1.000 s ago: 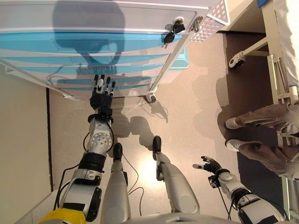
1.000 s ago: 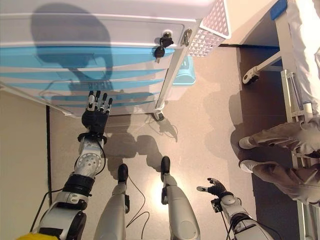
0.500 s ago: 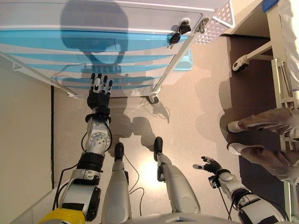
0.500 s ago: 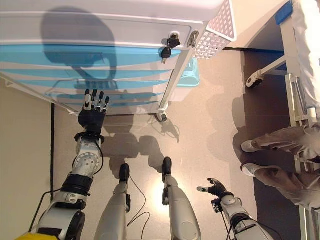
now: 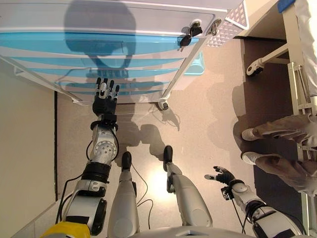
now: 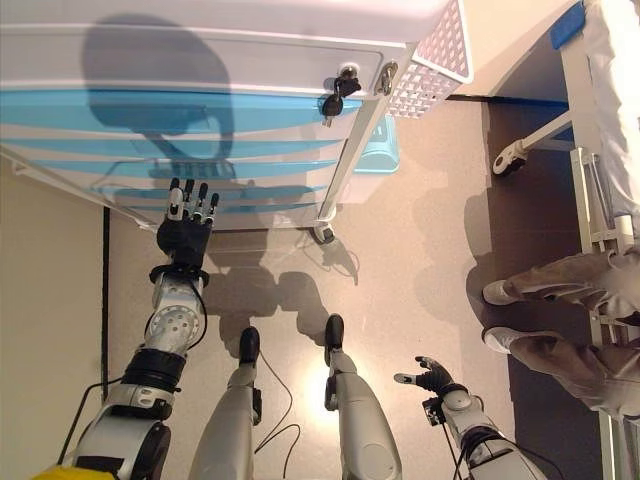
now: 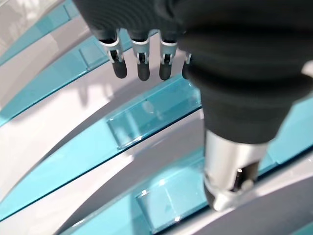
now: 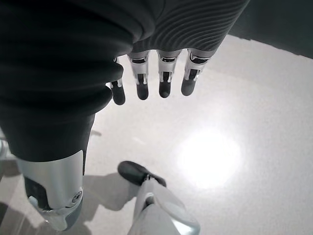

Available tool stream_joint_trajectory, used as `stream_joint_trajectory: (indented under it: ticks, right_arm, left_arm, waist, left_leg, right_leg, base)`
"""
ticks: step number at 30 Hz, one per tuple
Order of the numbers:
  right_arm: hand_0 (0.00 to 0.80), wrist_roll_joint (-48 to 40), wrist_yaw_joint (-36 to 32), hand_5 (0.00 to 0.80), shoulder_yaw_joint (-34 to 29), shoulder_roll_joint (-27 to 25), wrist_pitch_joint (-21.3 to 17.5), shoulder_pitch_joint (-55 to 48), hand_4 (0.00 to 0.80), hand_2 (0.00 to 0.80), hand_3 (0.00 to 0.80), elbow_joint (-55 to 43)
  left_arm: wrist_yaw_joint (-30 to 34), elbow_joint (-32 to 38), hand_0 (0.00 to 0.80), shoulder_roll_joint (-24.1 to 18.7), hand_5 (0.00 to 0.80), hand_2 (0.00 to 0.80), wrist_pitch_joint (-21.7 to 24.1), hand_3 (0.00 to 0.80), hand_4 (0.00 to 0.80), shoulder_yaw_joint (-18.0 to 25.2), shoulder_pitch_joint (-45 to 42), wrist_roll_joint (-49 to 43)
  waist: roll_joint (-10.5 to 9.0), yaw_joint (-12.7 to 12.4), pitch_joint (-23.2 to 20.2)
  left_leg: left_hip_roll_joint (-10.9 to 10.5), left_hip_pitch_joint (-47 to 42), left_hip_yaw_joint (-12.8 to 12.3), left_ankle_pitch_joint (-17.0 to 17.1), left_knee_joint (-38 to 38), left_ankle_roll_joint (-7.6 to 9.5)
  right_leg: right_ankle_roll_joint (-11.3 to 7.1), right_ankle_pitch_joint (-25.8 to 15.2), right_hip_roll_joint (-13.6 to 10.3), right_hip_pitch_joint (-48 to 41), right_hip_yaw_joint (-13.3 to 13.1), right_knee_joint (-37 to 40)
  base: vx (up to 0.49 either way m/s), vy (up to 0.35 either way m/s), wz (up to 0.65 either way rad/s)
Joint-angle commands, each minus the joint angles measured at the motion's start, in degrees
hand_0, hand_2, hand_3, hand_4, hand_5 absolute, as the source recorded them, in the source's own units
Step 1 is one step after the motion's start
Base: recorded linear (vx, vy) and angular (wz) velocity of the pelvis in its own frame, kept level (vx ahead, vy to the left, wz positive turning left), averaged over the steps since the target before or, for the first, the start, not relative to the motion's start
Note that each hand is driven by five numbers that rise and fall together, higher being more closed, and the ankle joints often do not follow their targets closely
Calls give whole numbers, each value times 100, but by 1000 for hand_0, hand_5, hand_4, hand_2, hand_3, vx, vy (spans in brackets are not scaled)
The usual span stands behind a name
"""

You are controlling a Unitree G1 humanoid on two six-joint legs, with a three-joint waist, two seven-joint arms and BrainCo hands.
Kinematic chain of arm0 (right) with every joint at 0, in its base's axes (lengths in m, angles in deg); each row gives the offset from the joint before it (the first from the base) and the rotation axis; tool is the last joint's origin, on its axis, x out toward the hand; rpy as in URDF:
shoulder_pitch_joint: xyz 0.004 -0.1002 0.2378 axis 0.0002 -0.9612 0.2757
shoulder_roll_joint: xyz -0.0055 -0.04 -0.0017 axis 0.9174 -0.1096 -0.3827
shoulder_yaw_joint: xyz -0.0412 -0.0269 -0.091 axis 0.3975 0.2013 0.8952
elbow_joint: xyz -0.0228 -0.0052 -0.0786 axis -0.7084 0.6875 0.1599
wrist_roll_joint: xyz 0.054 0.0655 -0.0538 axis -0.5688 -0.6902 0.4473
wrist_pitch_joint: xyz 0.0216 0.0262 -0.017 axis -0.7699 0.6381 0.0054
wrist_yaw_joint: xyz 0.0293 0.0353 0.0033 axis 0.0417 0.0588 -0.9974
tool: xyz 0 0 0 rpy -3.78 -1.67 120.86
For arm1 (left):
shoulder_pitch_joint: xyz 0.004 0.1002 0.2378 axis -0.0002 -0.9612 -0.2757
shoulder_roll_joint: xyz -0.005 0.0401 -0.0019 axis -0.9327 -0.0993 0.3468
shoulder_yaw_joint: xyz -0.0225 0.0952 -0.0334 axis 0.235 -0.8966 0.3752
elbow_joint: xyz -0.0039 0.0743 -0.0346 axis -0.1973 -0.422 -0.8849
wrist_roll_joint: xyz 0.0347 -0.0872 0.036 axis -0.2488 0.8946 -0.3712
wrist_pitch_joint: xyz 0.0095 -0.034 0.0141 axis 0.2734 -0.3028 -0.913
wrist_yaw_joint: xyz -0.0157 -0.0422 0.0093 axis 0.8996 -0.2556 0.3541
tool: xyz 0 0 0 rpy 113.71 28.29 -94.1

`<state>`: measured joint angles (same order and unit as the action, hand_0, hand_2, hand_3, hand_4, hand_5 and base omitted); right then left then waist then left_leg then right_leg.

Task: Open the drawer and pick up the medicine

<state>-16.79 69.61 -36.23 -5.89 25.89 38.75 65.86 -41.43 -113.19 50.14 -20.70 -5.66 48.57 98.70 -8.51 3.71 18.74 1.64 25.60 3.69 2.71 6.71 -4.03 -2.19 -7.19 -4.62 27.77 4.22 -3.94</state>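
Hovering left hand [image 5: 105,101] before cart [image 5: 148,20], fingers [image 7: 142,66] straight, spread, empty, tips close to lower blue drawer [image 5: 133,82] front, contact unclear. Drawers all closed, long axes running across cart, clear handle [image 7: 146,117] just past fingertips. Medicine not visible. Right hand [image 5: 224,175] low by robot's side above floor [image 5: 208,129], relaxed open, empty. Keys [image 5: 186,35] hang at cart's top corner. Person's shoes [image 5: 250,144] at right

Looking steeply down from head height, both eye views sharing the drawer cart [image 5: 99,49] and floor [image 5: 208,124]; wrist views very close, one facing blue drawer fronts [image 7: 146,112], one the floor.
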Motion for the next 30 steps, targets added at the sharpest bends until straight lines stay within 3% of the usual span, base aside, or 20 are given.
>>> stream_joint_trajectory:
  ticks: [1, 14, 15, 16, 17, 18, 19, 22, 23, 24, 30]
  right_arm:
    - [0, 125, 18, 0, 126, -229, -22, -306, 0, 0, 0, 116]
    - [0, 137, 20, 0, 87, -249, -15, -310, 0, 0, 0, 190]
    - [0, 136, 18, 0, 81, -249, -12, -314, 0, 0, 0, 199]
    - [0, 136, 18, 0, 81, -249, -12, -314, 0, 0, 0, 199]
    - [0, 144, 24, 0, 86, -250, -11, -315, 0, 0, 0, 199]
    - [0, 145, 23, 0, 93, -246, -4, -316, 0, 0, 0, 205]
    - [0, 145, 17, 0, 92, -242, -6, -324, 0, 0, 0, 196]
    - [0, 156, 17, 0, 92, -246, -5, -330, 0, 0, 0, 180]
    - [0, 155, 17, 0, 88, -250, -7, -329, 0, 0, 0, 182]
    - [0, 157, 16, 0, 87, -250, -4, -323, 0, 0, 0, 192]
    - [0, 165, 5, 0, 84, -250, 5, -321, 0, 0, 0, 215]
  left_arm:
    - [295, 1025, 0, -428, 0, 0, 489, 0, 0, 350, 393, -436]
    - [301, 1169, 0, -417, 0, 0, 495, 0, 0, 324, 376, -492]
    - [294, 1174, 88, -428, 88, 88, 508, 88, 88, 336, 378, -500]
    - [294, 1174, 88, -428, 88, 88, 508, 88, 88, 336, 378, -500]
    - [265, 1162, 188, -432, 188, 188, 520, 188, 188, 337, 384, -518]
    - [260, 1161, 373, -435, 373, 373, 522, 373, 373, 344, 390, -521]
    - [267, 1171, 461, -435, 461, 461, 519, 461, 461, 355, 389, -513]
    - [279, 1197, 571, -451, 571, 571, 523, 571, 571, 347, 388, -501]
    - [276, 1206, 718, -457, 718, 718, 530, 718, 718, 359, 393, -512]
    - [275, 1210, 800, -462, 800, 800, 530, 800, 800, 365, 395, -523]
    - [260, 1223, 800, -498, 800, 800, 529, 800, 800, 364, 395, -558]
  waist:
    - [29, 61, -449]
    - [79, 57, -460]
    - [79, 55, -464]
    - [79, 55, -464]
    - [78, 56, -466]
    - [78, 56, -470]
    - [77, 56, -474]
    - [81, 66, -483]
    - [84, 67, -488]
    - [84, 65, -489]
    - [103, 65, -508]
  left_leg:
    - [-355, 552, 300, -255, 420, 287]
    - [-373, 596, 278, -276, 474, 294]
    - [-370, 594, 278, -278, 474, 292]
    - [-370, 593, 278, -278, 474, 292]
    - [-370, 595, 275, -277, 481, 291]
    - [-371, 589, 274, -279, 477, 292]
    - [-375, 587, 275, -281, 477, 294]
    - [-383, 590, 275, -283, 481, 294]
    - [-387, 590, 273, -280, 481, 294]
    - [-383, 591, 270, -278, 476, 295]
    - [-387, 594, 271, -280, 480, 296]
  right_leg:
    - [-352, 167, -108, 150, 146, -336]
    - [-341, 154, -110, 173, 120, -363]
    - [-342, 156, -110, 171, 123, -361]
    - [-342, 156, -110, 171, 123, -361]
    - [-341, 157, -112, 169, 123, -365]
    - [-337, 156, -115, 166, 119, -370]
    - [-337, 157, -114, 165, 116, -377]
    - [-338, 155, -117, 169, 111, -379]
    - [-340, 155, -119, 158, 110, -369]
    - [-341, 156, -118, 153, 106, -370]
    - [-341, 162, -114, 167, 102, -383]
  base:
    - [0, 0, 0]
    - [0, 0, 0]
    - [0, 0, 0]
    - [0, 0, 0]
    - [0, 0, 0]
    - [0, 0, 0]
    - [0, 0, 0]
    - [0, 0, 0]
    - [0, 0, 0]
    - [0, 0, 0]
    - [0, 0, 0]
